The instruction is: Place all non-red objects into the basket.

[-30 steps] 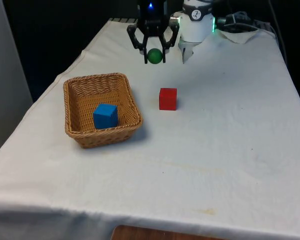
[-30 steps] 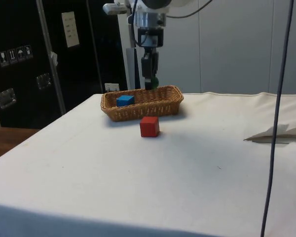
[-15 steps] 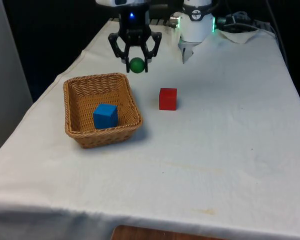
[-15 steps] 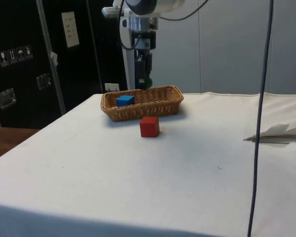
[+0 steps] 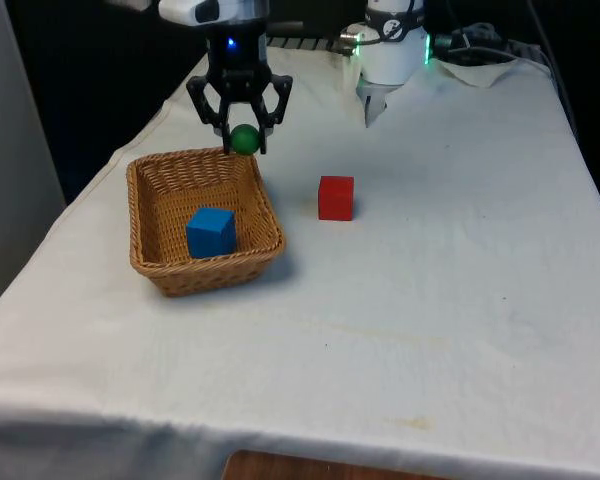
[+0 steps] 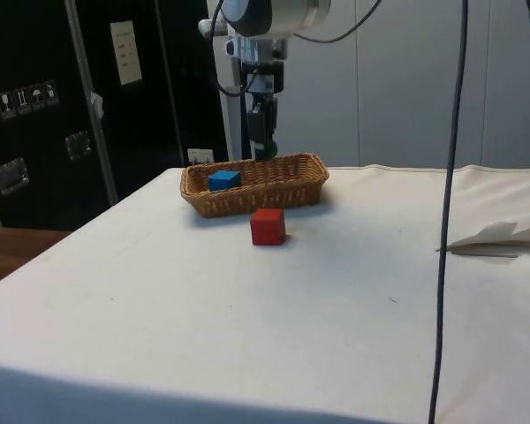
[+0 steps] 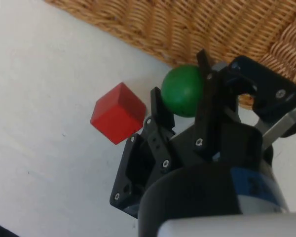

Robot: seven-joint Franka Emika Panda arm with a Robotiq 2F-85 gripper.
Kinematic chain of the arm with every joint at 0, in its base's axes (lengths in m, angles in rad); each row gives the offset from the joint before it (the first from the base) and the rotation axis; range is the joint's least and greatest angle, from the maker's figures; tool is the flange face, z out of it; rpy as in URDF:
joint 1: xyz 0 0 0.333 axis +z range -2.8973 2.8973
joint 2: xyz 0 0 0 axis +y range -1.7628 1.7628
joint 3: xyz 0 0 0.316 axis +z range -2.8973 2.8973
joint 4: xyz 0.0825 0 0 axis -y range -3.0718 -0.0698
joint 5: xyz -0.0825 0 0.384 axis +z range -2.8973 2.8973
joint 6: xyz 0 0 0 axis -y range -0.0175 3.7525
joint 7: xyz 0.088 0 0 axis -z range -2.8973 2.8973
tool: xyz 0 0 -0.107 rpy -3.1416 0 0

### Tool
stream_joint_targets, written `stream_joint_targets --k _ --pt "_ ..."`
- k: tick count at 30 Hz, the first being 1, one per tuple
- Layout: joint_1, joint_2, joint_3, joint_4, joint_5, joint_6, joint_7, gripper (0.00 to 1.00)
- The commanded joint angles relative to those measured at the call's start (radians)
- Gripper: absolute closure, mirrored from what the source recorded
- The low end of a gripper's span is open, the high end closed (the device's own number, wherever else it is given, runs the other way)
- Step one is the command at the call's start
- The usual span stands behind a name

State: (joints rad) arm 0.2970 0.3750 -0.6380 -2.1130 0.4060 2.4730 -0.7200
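Green ball (image 5: 244, 138): clamped in gripper (image 5: 240, 137), airborne at basket's (image 5: 155, 245) far-right rim, seemingly just outside. Basket interior lies nearer and to the front view's left. Blue cube (image 5: 211, 231): in basket. Red cube (image 5: 335, 197): on cloth, right of basket.

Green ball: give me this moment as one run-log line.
claw: shut on green ball, held above basket's far rim | blue block: in basket | red block: on cloth beside basket

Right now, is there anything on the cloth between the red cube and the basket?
No. In the front view, bare white cloth separates the red cube from the basket; the side view agrees.
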Motion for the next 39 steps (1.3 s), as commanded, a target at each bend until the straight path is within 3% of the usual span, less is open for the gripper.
stream_joint_targets --k 1,2,8,9,10,15,16,17,20,25,26,27,30,34,35,36,39 --pt "-0.001 0.007 -0.001 0.002 0.007 0.001 -0.007 1.0" --pt "-0.01 0.014 0.008 0.007 0.023 0.007 -0.019 1.0" --pt "-0.02 0.057 0.006 0.023 0.059 0.019 -0.045 1.0" --pt "-0.009 0.049 -0.004 0.016 0.044 0.012 -0.033 1.0" --pt "-0.021 0.064 0.006 0.026 0.064 0.019 -0.047 1.0" --pt "-0.026 0.108 0.005 0.046 0.096 0.029 -0.064 1.0" --pt "-0.015 0.103 -0.005 0.042 0.083 0.021 -0.052 1.0" --pt "-0.026 0.116 0.005 0.05 0.101 0.031 -0.066 1.0" --pt "-0.029 0.139 0.005 0.059 0.116 0.038 -0.072 1.0" --pt "-0.032 0.184 0.005 0.074 0.143 0.061 -0.08 1.0" --pt "-0.021 0.182 -0.006 0.07 0.131 0.051 -0.069 1.0" --pt "-0.033 0.191 0.005 0.077 0.147 0.064 -0.082 1.0" --pt "-0.038 0.216 0.006 0.085 0.17 0.078 -0.095 1.0" --pt "-0.04 0.234 0.003 0.092 0.194 0.083 -0.112 1.0" --pt "-0.03 0.237 -0.008 0.09 0.187 0.076 -0.104 1.0" --pt "-0.039 0.237 0.002 0.093 0.199 0.083 -0.115 1.0" --pt "-0.037 0.242 -0.001 0.095 0.208 0.083 -0.121 1.0"
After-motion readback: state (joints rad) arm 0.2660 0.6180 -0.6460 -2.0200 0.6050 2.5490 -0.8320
